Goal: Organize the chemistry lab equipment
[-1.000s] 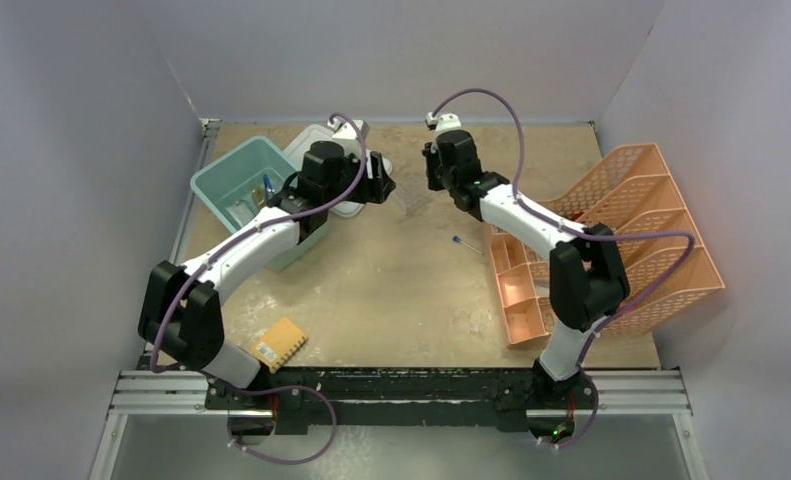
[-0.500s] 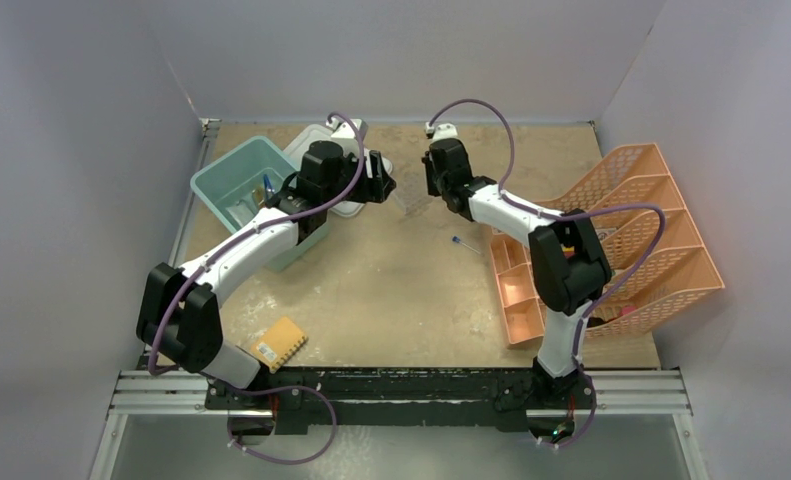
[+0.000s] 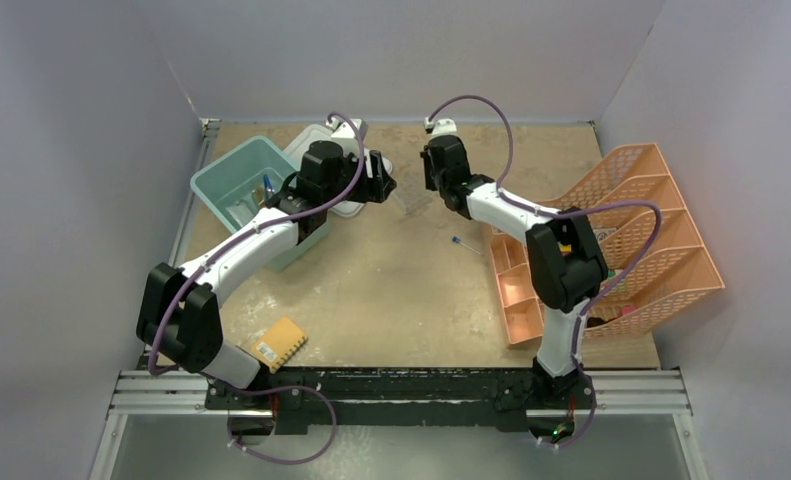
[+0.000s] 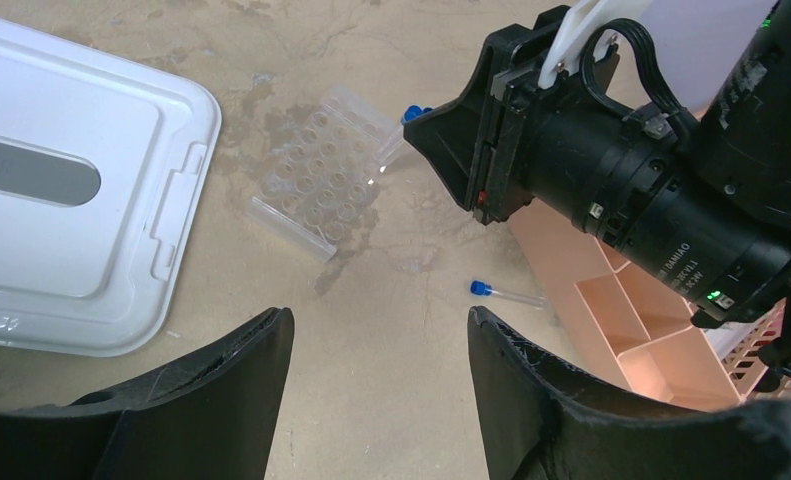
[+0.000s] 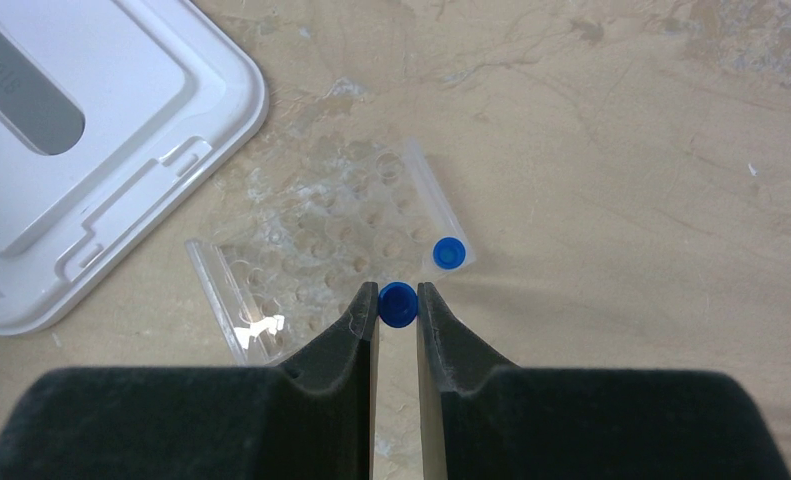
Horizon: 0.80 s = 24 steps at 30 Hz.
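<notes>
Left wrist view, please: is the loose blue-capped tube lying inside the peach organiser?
No, the loose blue-capped tube lies on the table, outside the organiser.

Plain grey walls (image 3: pixel 421 50) enclose a mottled tan tabletop (image 3: pixel 391 290).

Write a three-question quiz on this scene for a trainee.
1. True or false: the left gripper holds a test tube.
2. What does the right gripper grip? A) pipette B) blue-capped tube C) beaker
3. Fill in: a loose tube lies on the table between the clear rack and the peach ____.
Key: 1 false; 2 B; 3 organiser.
</notes>
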Each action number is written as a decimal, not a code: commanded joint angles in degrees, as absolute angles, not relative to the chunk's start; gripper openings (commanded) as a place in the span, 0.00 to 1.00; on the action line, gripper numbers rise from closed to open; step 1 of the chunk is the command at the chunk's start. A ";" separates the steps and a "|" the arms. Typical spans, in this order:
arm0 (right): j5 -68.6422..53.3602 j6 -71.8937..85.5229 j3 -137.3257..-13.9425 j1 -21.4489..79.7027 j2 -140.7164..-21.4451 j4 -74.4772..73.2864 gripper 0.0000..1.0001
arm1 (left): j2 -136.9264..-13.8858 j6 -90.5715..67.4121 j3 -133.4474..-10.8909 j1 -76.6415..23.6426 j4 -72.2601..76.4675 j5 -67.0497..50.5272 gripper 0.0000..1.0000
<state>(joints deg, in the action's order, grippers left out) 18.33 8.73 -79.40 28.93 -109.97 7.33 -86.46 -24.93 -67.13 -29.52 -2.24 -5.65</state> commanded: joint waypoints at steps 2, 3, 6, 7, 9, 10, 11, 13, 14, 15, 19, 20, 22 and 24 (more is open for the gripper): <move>20.15 8.05 -82.47 28.92 -111.22 9.97 0.07 | -86.41 -25.22 -67.87 -29.27 0.65 -5.92 0.64; 20.05 8.00 -82.60 28.94 -111.47 9.90 0.07 | -86.55 -25.22 -67.93 -29.27 0.50 -6.04 0.64; 19.96 8.12 -82.79 28.93 -112.17 9.60 0.07 | -86.98 -25.14 -68.10 -29.27 0.19 -6.39 0.64; 20.02 8.15 -82.79 28.93 -112.31 9.64 0.07 | -87.05 -25.14 -68.10 -29.27 0.22 -6.48 0.64; 19.98 8.26 -82.71 28.92 -112.59 9.54 0.07 | -87.23 -25.14 -68.04 -29.22 0.14 -6.58 0.64; 20.08 8.34 -82.75 28.92 -112.79 9.42 0.07 | -87.27 -25.14 -68.03 -29.26 0.15 -6.63 0.64; 20.00 8.41 -82.74 28.92 -112.93 9.33 0.07 | -87.34 -25.14 -68.07 -29.27 0.14 -6.67 0.64; 20.00 8.52 -82.71 28.96 -113.18 9.23 0.08 | -87.36 -25.05 -68.12 -29.27 0.13 -6.76 0.64; 20.04 8.52 -82.66 29.00 -113.40 9.23 0.09 | -87.36 -25.03 -68.06 -29.27 0.11 -6.72 0.64; 20.10 8.64 -82.70 28.95 -113.50 9.27 0.11 | -87.41 -24.93 -68.05 -29.27 0.11 -6.76 0.64; 20.04 8.92 -83.52 28.92 -114.38 8.31 0.18 | -87.45 -24.96 -68.09 -29.26 0.16 -6.77 0.64; 20.05 9.33 -83.89 28.92 -114.58 7.44 0.19 | -87.50 -24.96 -68.14 -29.27 0.12 -6.81 0.64; 20.06 10.12 -84.27 28.97 -114.67 6.87 0.23 | -87.54 -25.00 -68.12 -29.27 0.09 -7.08 0.65; 20.17 10.35 -84.40 28.95 -114.73 6.62 0.25 | -87.75 -25.13 -68.16 -29.27 0.09 -7.52 0.65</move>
